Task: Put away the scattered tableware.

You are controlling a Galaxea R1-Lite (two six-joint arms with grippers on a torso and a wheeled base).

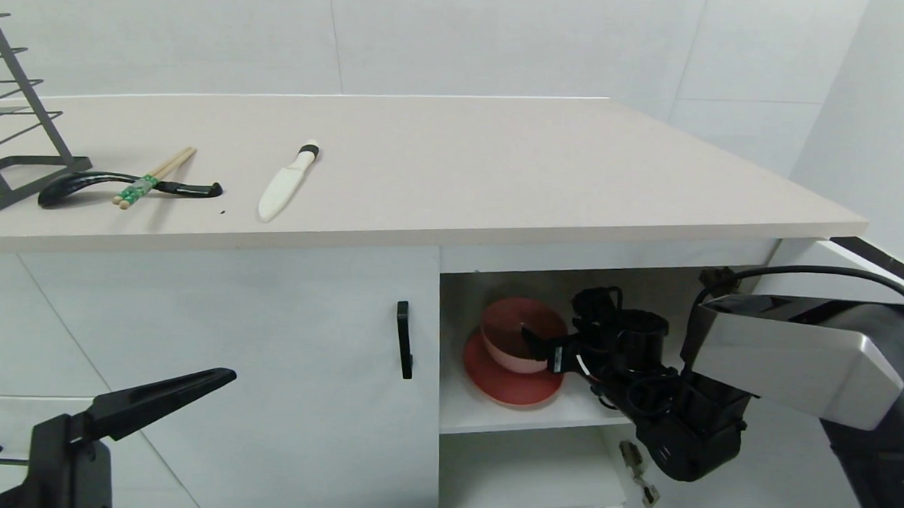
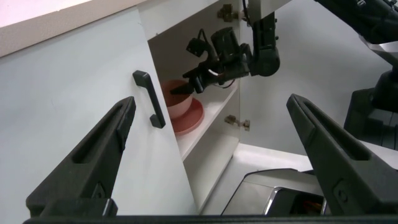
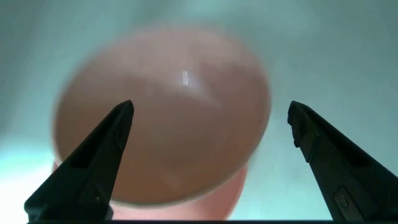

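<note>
A pink bowl point(image 1: 511, 333) point(image 3: 161, 118) sits on a red plate point(image 1: 507, 384) point(image 2: 191, 119) on the upper shelf of the open cabinet. My right gripper point(image 1: 540, 346) point(image 3: 210, 107) is inside the cabinet at the bowl's rim, fingers spread wide and open, the bowl lying just ahead of them. On the countertop point(image 1: 500, 165) lie a pair of chopsticks point(image 1: 154, 176), a black spoon point(image 1: 108, 184) under them, and a white knife point(image 1: 287, 182). My left gripper point(image 2: 211, 101) hangs low in front of the shut cabinet door, open and holding nothing.
A dark wire dish rack point(image 1: 12, 133) stands at the counter's far left. The shut door point(image 1: 267, 368) carries a black handle point(image 1: 403, 350) point(image 2: 151, 99). A bare lower shelf point(image 1: 527, 475) lies under the plate. Hinges point(image 1: 636, 463) mark the cabinet's right side.
</note>
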